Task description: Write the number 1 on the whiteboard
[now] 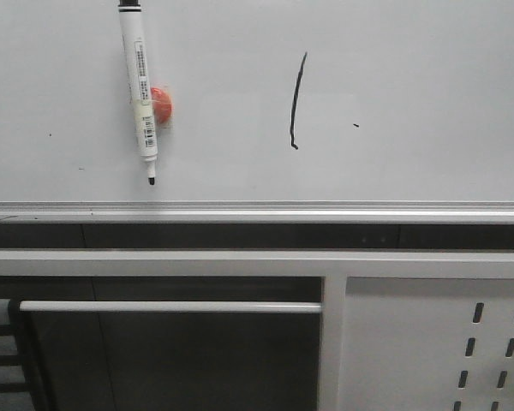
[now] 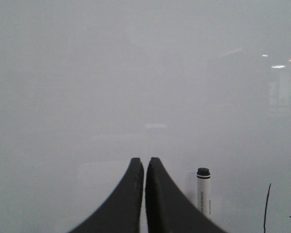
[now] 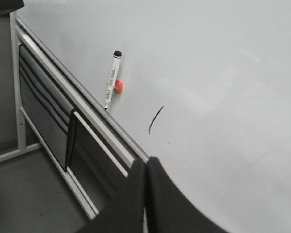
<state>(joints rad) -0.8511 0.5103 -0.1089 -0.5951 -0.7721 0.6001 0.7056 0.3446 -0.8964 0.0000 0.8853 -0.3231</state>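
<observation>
The whiteboard (image 1: pixel 411 86) fills my front view, its silver frame edge (image 1: pixel 257 210) along the near side. The number 1 (image 1: pixel 295 101), a thin, slightly curved black stroke hooked at its lower end, sits mid-board. A marker (image 1: pixel 141 90) lies apart to its left, touching an orange piece (image 1: pixel 162 104). Left gripper (image 2: pixel 144 162) and right gripper (image 3: pixel 146 162) are both closed, holding nothing.

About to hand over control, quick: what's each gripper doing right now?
Left gripper: closed, holding nothing.
Right gripper: closed, holding nothing.
The marker sits on the whiteboard, free of both.
</observation>
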